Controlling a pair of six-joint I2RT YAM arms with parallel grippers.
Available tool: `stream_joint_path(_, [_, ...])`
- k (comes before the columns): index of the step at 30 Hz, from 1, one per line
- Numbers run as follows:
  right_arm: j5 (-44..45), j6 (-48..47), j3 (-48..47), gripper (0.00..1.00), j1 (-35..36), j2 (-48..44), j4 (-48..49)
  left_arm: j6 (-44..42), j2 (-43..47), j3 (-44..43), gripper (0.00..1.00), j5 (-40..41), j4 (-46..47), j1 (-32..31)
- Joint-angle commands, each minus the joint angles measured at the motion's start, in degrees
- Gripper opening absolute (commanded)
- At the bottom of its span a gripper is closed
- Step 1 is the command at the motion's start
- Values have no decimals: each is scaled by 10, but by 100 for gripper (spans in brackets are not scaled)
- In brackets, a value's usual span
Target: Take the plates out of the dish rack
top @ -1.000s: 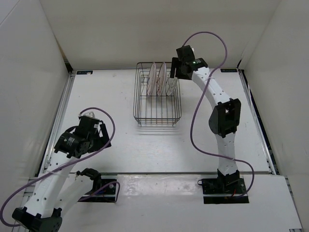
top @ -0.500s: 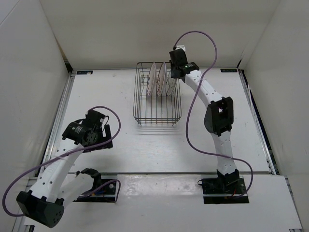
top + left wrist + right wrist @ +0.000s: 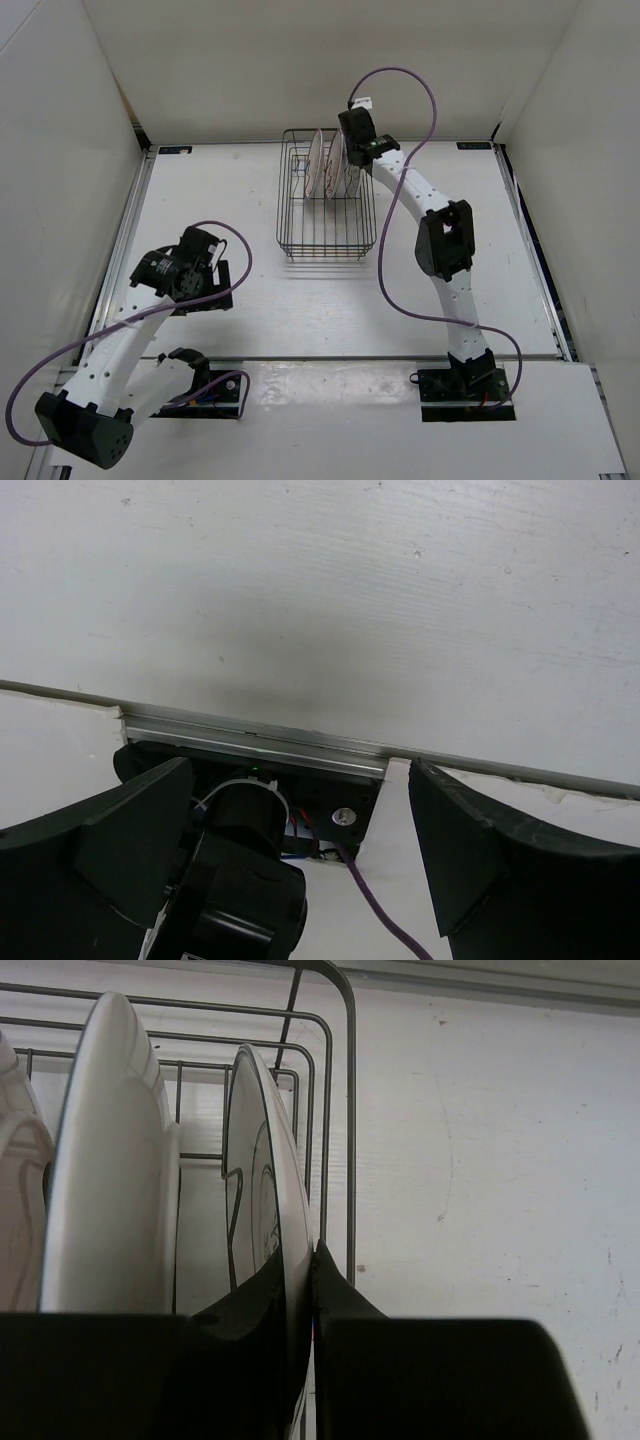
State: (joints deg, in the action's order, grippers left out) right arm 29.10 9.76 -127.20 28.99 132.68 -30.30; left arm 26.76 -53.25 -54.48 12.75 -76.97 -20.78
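The rightmost plate point(image 3: 255, 1180), upright in the rack point(image 3: 350, 1110), is pinched by the right claw point(image 3: 300, 1282); a straight upward lift is called for.

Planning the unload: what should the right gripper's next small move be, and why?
Probably a short straight lift: the right gripper is shut on the rim of the end plate, which stands upright in the dish rack close beside its neighbour plate.

This is a robotics lab: plain white panels point(image 3: 60, 150) box in a white table point(image 3: 220, 200) with two robot arms point(image 3: 440, 240) bolted on.
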Motion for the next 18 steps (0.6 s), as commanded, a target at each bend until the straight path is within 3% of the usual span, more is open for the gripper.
stream_joint_path(1, [49,-28,-15,0,8,-25,47,-6,12,-10,100,16,-6,2])
stream_joint_path(12, [146,-48,-17,0,1,-129,98,-5,28,14,100,16,12,3])
stream_joint_path(18, [144,103,31,0,-67,-242,42,9,29,25,100,25,18,3])
